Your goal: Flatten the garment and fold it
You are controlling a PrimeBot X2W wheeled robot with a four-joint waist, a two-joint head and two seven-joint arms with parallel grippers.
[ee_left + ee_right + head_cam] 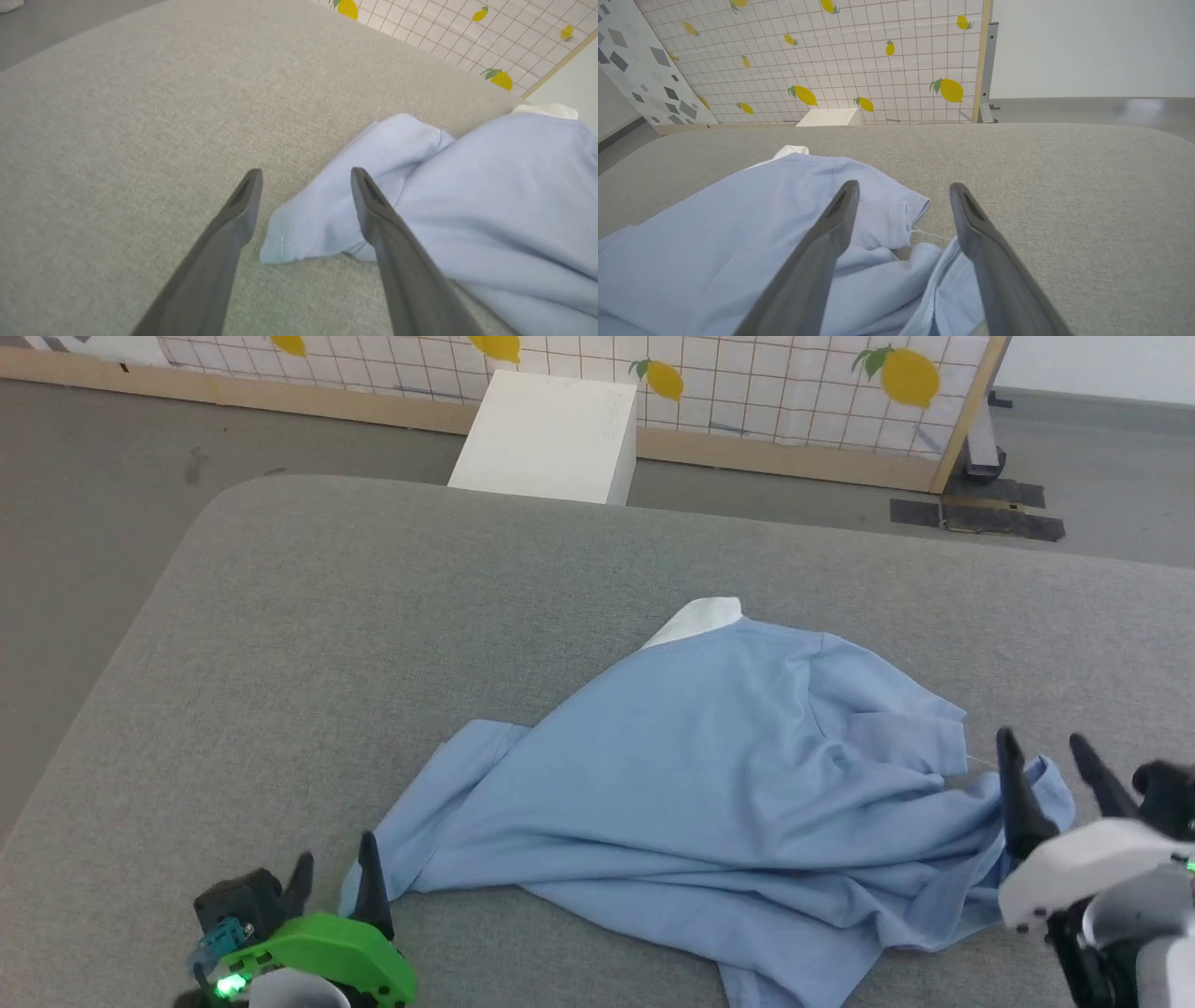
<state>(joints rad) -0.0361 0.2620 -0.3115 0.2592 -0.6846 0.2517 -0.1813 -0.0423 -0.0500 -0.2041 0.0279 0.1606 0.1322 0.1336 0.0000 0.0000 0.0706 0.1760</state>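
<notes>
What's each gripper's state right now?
Left gripper: open, holding nothing; a garment corner lies between its fingers.
Right gripper: open, holding nothing, over the garment's edge.

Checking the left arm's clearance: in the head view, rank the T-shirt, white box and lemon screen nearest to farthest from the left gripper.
1. T-shirt, its corner just right of the left gripper.
2. White box, far ahead, toward the middle.
3. Lemon screen, behind the box.
</notes>
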